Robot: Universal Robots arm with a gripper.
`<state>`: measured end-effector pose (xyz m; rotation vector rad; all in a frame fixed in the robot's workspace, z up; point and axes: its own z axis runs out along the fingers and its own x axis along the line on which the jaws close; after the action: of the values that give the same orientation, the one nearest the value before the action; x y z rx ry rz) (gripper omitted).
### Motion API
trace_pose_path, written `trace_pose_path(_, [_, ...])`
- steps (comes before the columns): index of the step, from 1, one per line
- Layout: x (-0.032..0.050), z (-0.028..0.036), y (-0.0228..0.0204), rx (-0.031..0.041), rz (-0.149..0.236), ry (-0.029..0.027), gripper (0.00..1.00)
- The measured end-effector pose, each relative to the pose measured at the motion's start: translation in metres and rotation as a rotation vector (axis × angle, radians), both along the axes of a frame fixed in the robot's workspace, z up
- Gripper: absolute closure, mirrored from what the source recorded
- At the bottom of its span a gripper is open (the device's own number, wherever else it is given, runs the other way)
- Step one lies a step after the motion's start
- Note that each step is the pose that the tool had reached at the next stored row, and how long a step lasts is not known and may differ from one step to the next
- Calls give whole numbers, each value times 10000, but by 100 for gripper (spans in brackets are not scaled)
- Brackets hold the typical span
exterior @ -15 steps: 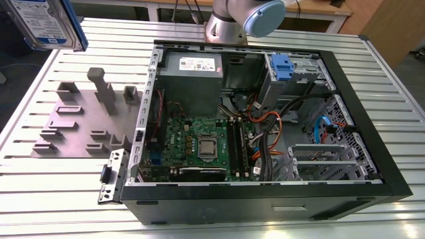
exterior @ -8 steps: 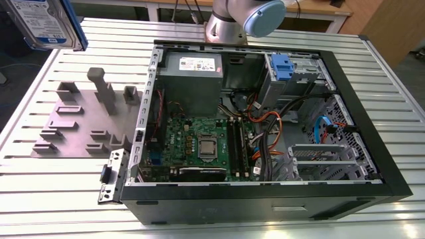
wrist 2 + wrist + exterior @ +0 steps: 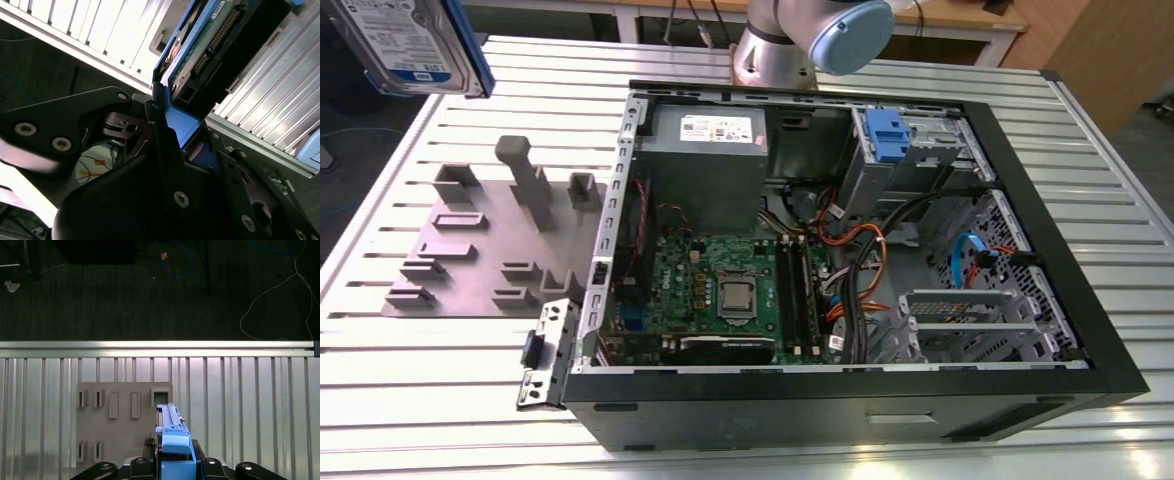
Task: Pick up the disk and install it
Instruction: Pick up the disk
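Now the gripper (image 3: pixel 175 463) is shut tight on the disk (image 3: pixel 414 40), holding it up over the grey tray (image 3: pixel 467 240), near the open computer case (image 3: pixel 854 410).

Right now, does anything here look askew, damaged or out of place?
Nothing stands out. The disk is held up, clamped between the jaws of the gripper. The grey fixture plate lies flat on the slatted table, and the open computer case sits beside it with its cables inside.
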<state>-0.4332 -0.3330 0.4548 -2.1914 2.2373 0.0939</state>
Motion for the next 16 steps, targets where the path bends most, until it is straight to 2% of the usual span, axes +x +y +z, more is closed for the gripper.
trace_pose_path(4, [0, 35, 0, 0, 0, 0, 64])
trace_pose_path(16, [0, 50, 0, 0, 0, 1, 64])
